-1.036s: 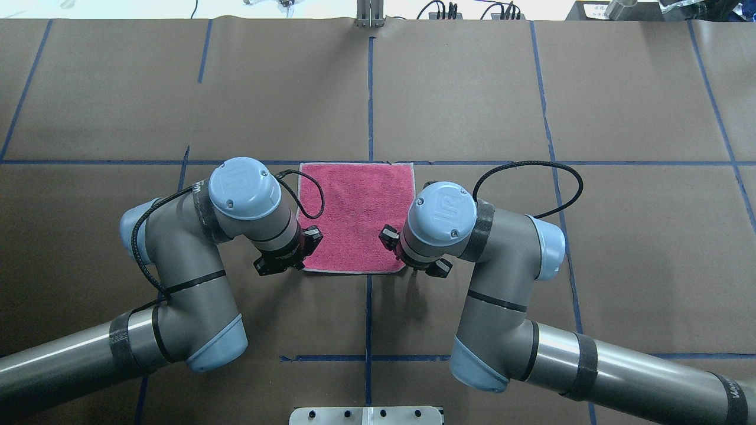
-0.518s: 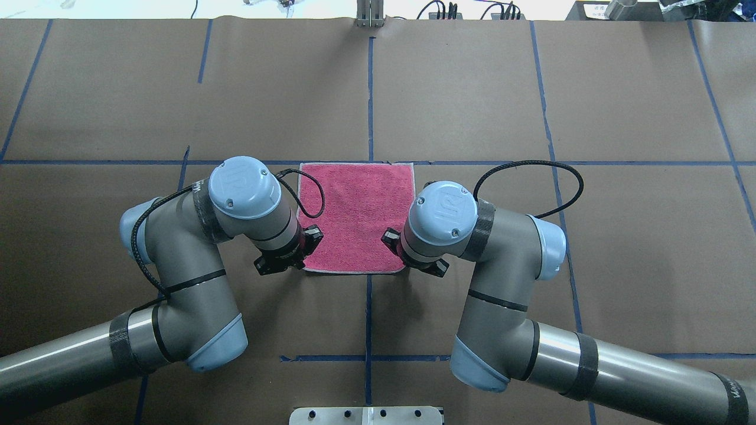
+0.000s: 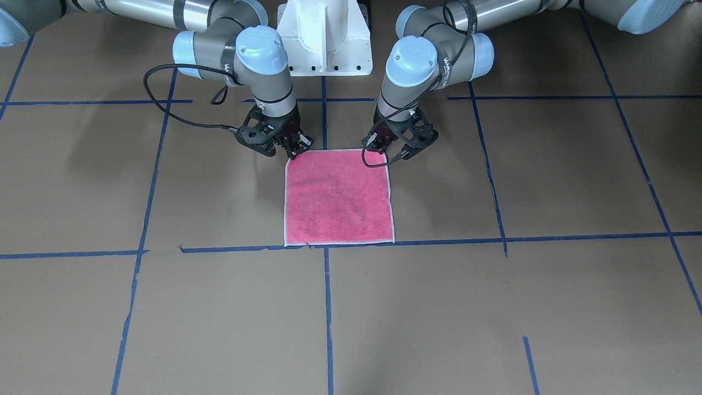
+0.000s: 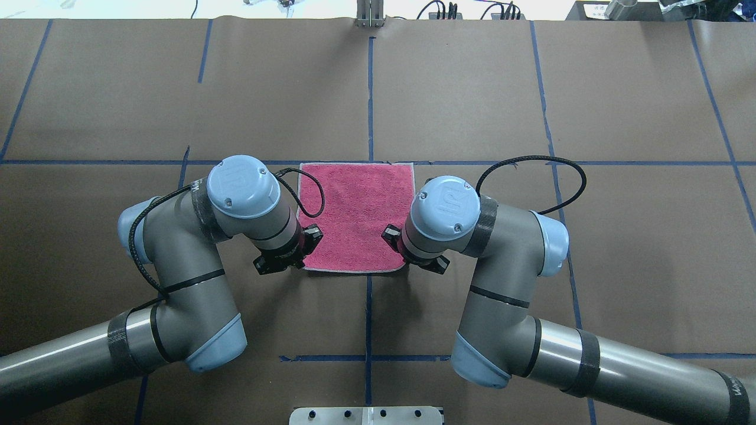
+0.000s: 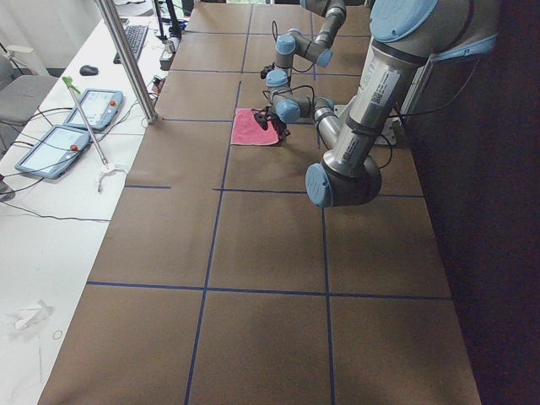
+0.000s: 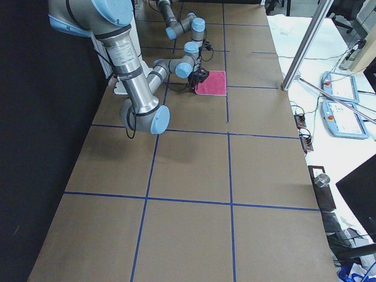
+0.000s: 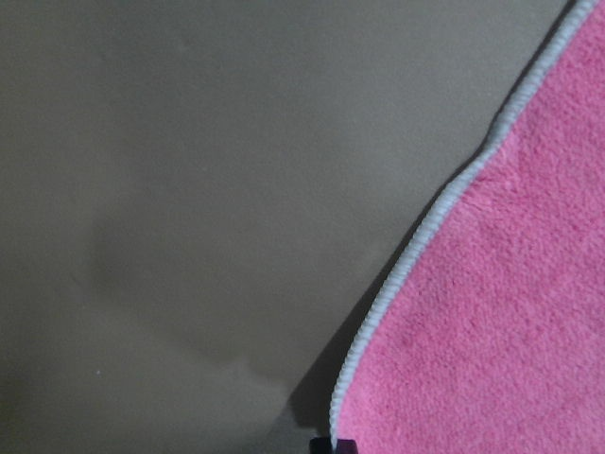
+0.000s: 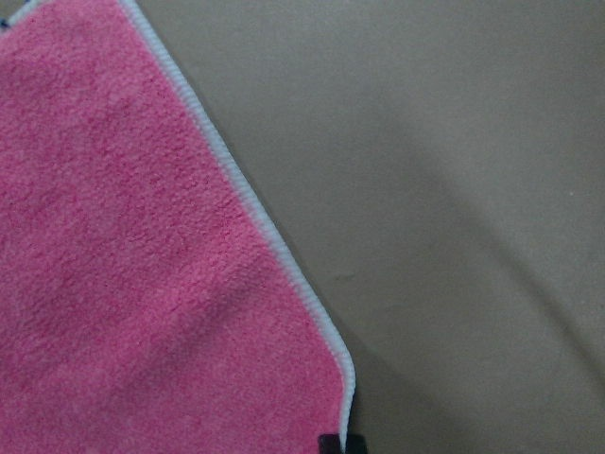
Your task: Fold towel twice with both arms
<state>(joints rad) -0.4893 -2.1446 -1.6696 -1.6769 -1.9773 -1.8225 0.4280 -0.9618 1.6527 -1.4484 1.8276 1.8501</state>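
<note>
- Brown paper covered the table point(image 4: 472, 88), ruled into big rectangles by blue tape lines point(image 3: 328, 307). The white pedestal point(image 3: 323, 38) stood at the robot's end.
- The towel point(image 4: 354, 212) lay flat near the middle of the table, pink-red face up. Its far edge ran along a cross line of tape.
- The left claw point(image 4: 288, 251) sat at the towel's near left corner and the right claw point(image 4: 413, 251) at its near right corner. As far as we could make out, each was pinched together on its corner of the towel.
- In the overhead view the wrist caps hid the tips. The front-facing view showed both claws reaching down onto the two corners nearest the pedestal.
- Only the wrist cameras showed us the whitish border raised a little off the paper, a shadow under it, beside a black fingertip point(image 7: 331, 445) on the left and another fingertip point(image 8: 331, 445) on the right.
- The side views alone showed the room: a white bench point(image 5: 51, 219) along the table, two tablets point(image 5: 91, 108) lying on it, and a slanted metal post point(image 5: 126, 59).
- Against the picture of a second before, the right claw had closed at the towel's near right corner. The left arm point(image 4: 177, 254) had barely moved.
</note>
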